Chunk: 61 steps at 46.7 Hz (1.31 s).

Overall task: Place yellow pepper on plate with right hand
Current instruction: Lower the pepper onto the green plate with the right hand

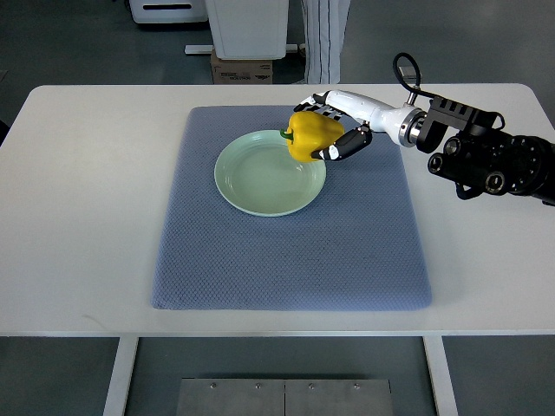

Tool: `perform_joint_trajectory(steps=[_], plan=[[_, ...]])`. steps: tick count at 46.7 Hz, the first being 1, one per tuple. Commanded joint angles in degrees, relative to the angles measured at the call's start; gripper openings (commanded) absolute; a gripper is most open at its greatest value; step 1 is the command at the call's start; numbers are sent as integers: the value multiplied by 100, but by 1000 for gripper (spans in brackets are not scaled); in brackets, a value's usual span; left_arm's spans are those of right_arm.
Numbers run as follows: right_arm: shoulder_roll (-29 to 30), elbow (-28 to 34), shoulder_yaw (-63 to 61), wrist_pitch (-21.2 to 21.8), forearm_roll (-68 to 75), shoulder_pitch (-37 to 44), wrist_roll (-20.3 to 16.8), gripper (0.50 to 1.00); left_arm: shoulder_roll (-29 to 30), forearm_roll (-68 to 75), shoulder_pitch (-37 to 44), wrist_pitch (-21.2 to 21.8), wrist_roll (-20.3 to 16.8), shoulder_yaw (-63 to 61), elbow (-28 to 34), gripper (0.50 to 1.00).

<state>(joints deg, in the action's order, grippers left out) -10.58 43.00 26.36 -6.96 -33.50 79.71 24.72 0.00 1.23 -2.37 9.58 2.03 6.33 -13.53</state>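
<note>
I see my right hand (334,130), white-shelled with black fingertips, reaching in from the right edge on its black-jointed arm (486,156). It is clenched around the glossy yellow bell pepper (312,137): the upper fingers (314,106) curl over the pepper's far side, and the thumb (347,144) presses against its near right flank. The grasp looks snug, with no gap visible between the fingers and the skin.

The pepper sits over the upper right rim of the round pale green plate (260,186). I cannot tell whether it touches the plate or hangs just above it. Its green stem (286,133) points left, toward the plate's far side, so its long axis runs roughly left to right, lying sideways rather than upright.

The plate rests on a blue-grey quilted rectangular mat (286,260), a little above and left of the mat's middle, all on the white desk (87,217). Most of the plate's bowl, left of and below the pepper, shows bare. Beyond the plate, the mat stretches wide toward its near edge, and the desk surface runs open on the plate's left and near sides. Beyond the desk's far edge from the plate stand a brown cardboard box (242,68) and a white bin-like unit (250,26) on the floor.
</note>
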Motion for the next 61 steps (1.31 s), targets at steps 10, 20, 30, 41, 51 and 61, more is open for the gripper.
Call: perform_joint_trajectory(steps=[10, 20, 30, 41, 51, 61], plan=[[355, -55, -105, -7, 80, -70, -82, 500, 0, 0, 0, 0, 0, 0, 0, 1000], [592, -125, -113, -7, 89, -210, -73, 500, 0, 0, 0, 0, 0, 0, 0, 1000], [663, -275, -210, -7, 98, -474, -73, 500, 0, 0, 0, 0, 0, 0, 0, 1000], [751, -310, -210, -7, 98, -509, -73, 500, 0, 0, 0, 0, 0, 0, 0, 1000], [768, -301, -210, -7, 98, -571, -47, 500, 0, 0, 0, 0, 0, 0, 0, 1000], [803, -301, -210, -7, 98, -624, -55, 552, 0, 0, 0, 0, 0, 0, 0, 1000]])
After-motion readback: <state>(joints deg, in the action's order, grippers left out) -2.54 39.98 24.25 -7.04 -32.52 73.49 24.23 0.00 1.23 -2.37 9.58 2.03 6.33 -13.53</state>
